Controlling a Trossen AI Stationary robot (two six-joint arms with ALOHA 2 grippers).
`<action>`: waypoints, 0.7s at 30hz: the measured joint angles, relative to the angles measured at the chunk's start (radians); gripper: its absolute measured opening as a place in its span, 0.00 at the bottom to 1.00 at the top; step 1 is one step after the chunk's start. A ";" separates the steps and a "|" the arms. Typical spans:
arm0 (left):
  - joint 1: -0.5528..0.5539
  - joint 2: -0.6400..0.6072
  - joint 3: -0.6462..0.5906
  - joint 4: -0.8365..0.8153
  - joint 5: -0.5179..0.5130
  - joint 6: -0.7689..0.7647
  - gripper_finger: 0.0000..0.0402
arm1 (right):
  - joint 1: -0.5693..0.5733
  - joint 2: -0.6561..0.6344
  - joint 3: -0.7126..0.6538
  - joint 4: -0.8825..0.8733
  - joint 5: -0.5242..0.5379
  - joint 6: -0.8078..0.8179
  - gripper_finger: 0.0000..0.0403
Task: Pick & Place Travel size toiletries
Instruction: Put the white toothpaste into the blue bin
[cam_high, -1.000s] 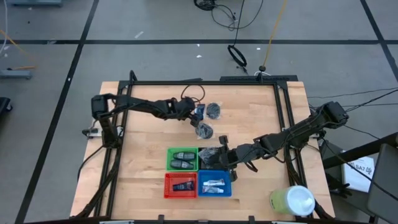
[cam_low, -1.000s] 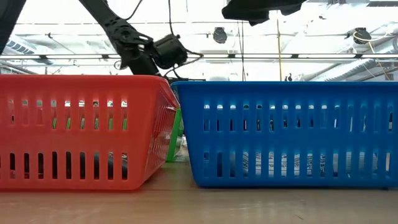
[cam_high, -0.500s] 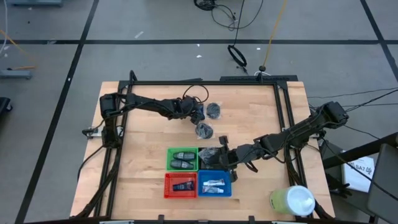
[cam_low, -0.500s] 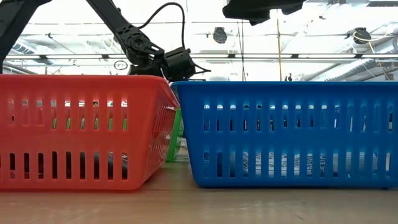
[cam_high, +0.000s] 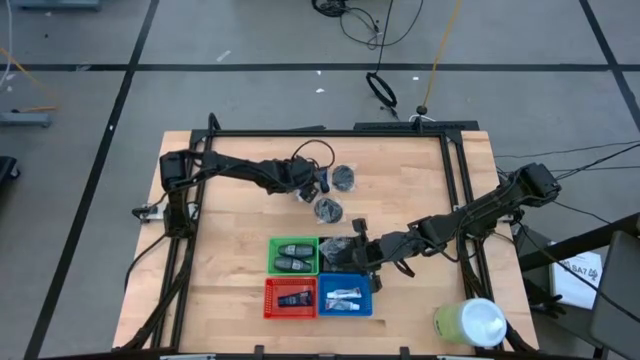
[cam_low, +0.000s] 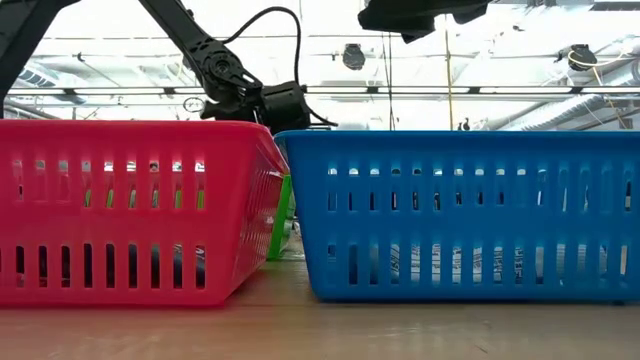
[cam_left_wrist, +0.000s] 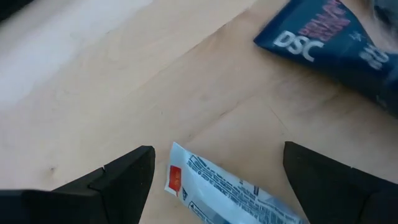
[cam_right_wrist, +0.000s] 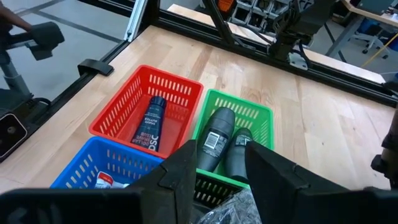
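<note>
My left gripper (cam_high: 316, 186) (cam_left_wrist: 217, 155) is open low over the far middle of the table. Its fingers stand on either side of a white-and-blue tube (cam_left_wrist: 230, 193) that lies flat, without touching it. A dark blue tube (cam_left_wrist: 323, 43) lies just beyond. Two dark mesh puffs (cam_high: 343, 178) (cam_high: 327, 210) rest on the wood nearby. My right gripper (cam_high: 350, 247) (cam_right_wrist: 221, 149) hovers over the black tray (cam_right_wrist: 211, 183) with a narrow gap between its fingers. A mesh puff (cam_right_wrist: 230, 208) shows below them; whether it touches them, I cannot tell.
The green tray (cam_right_wrist: 249, 102) holds two dark grey ovals, the red tray (cam_right_wrist: 168, 74) a dark blue tube, and the blue tray (cam_right_wrist: 93, 149) two white-and-blue tubes. A pale green cylinder (cam_high: 470, 322) stands at the near right corner. A black frame rail (cam_high: 455, 190) borders the table.
My left gripper has moved toward the table's left and down, closing in on the two tubes beside the far puff. The tubes and puffs have stayed where they were.
</note>
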 joint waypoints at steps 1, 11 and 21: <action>-0.004 -0.005 -0.001 -0.001 -0.008 0.043 0.86 | 0.000 0.000 0.000 0.000 0.000 0.000 0.31; -0.009 -0.017 -0.005 0.134 -0.102 0.577 0.86 | 0.000 0.000 0.000 -0.005 0.000 0.000 0.31; -0.037 -0.140 0.046 -0.118 0.022 0.148 0.86 | 0.000 0.000 0.000 -0.009 0.000 0.000 0.31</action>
